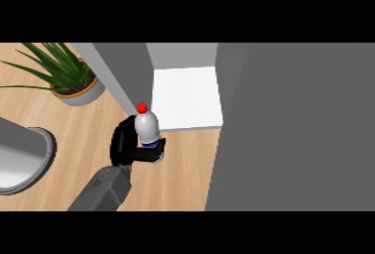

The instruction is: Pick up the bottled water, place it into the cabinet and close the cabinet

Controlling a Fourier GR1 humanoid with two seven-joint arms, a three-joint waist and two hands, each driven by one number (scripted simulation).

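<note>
The water bottle (147, 126) is greyish white with a red cap and a dark blue band near its base. My left hand (126, 146) is shut on its lower part, fingers curled round it from the left. The bottle is held nearly upright above the wooden counter (183, 168), just in front of the open cabinet's white shelf floor (187, 99) and close to the cabinet's grey left wall (121, 69). The cabinet's open grey door (293, 129) fills the view's right side. My right hand does not show.
A potted green plant (73, 82) stands at the back left, beside the cabinet's left wall. A grey rounded basin (22, 158) lies at the left edge. Bare wooden counter runs between my forearm (102, 191) and the door.
</note>
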